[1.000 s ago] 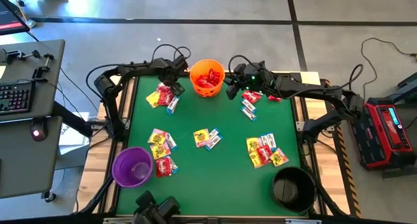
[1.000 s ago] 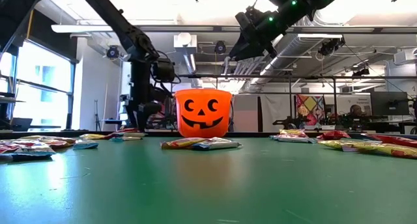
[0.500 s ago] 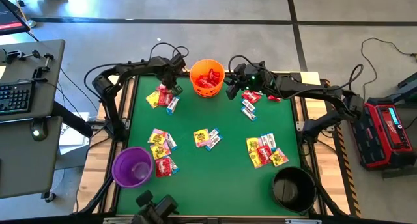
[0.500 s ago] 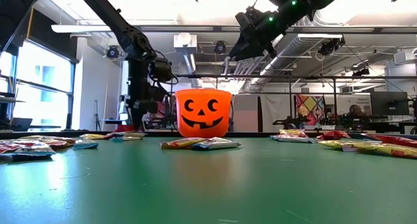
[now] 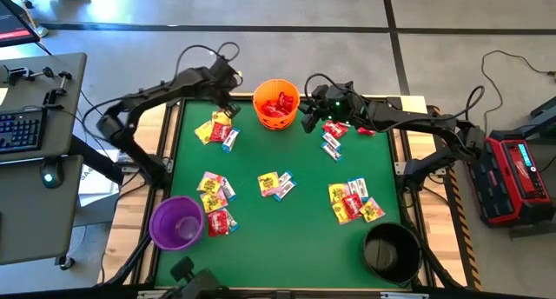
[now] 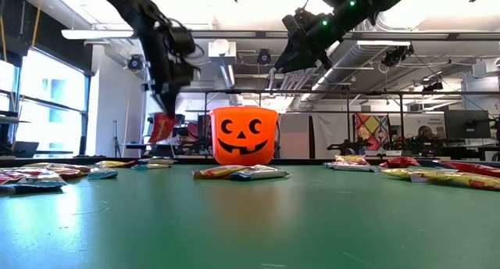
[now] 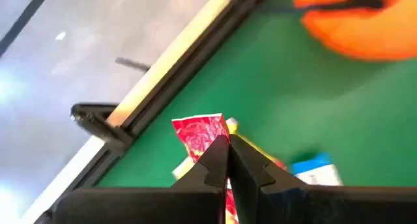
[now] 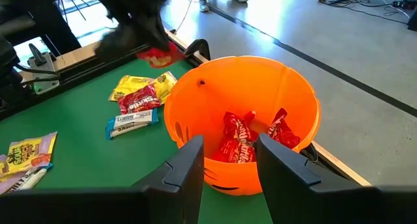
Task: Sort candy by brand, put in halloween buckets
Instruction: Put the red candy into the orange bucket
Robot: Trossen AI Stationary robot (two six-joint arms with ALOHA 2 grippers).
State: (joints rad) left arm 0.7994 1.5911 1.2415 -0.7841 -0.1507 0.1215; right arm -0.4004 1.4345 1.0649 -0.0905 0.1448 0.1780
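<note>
Step in hand: carrying red candy to orange bucket (image 5: pixel 276 105). Left gripper (image 7: pixel 227 142) raised beside bucket, fingers pinching red packet (image 7: pixel 203 134), which hangs clear of green table (image 5: pixel 295 225). Bucket already holds red packets. Right gripper (image 8: pixel 227 157) hovers by bucket's other side, fingers parted, empty. Next, likely: move packet over rim, let go. Purple bucket (image 5: pixel 176 222) and black bucket (image 5: pixel 391 251) sit at near corners.

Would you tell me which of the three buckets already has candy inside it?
The orange pumpkin-face bucket: red packets lie inside it, while the purple bucket and the black bucket show none.
</note>
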